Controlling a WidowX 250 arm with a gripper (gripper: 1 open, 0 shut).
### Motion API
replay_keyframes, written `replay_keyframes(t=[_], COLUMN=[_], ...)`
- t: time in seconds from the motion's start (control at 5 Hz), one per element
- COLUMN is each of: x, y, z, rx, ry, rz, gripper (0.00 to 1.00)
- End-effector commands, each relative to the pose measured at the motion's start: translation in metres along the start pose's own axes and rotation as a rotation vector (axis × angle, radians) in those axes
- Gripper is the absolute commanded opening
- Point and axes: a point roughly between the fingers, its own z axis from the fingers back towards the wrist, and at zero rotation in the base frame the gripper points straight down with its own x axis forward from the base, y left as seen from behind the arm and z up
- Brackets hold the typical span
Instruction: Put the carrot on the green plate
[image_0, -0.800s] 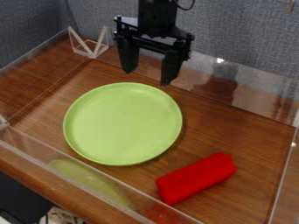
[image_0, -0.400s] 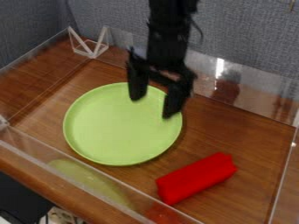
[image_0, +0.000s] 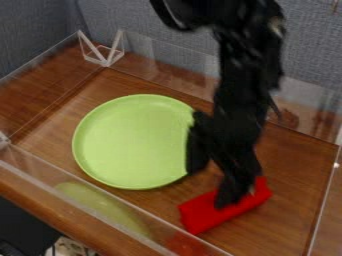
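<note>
Brown wooden tabletop, glossy, walled round by clear panels. On it, left of centre: the green plate, flat and bare. Near the front right, just beside the plate's rim: the carrot, a red bar lying at a slant. At the back left corner: a small white wire stand.

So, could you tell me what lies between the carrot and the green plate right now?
In the camera view, the open hand stands in that stretch, one finger low at the green plate's right rim, the other reaching down at the carrot. Otherwise only bare wooden table.
</note>
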Motion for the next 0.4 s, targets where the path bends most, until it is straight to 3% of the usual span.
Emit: replay_keyframes(t=[0.0, 0.2], x=[0.0013, -0.0076], y=[-0.0176, -0.0185], z=[-0.0018, -0.01], rx=[0.046, 0.081], ry=[-0.056, -0.071], rz=[-0.121, -0.188], gripper=[1.0, 1.0])
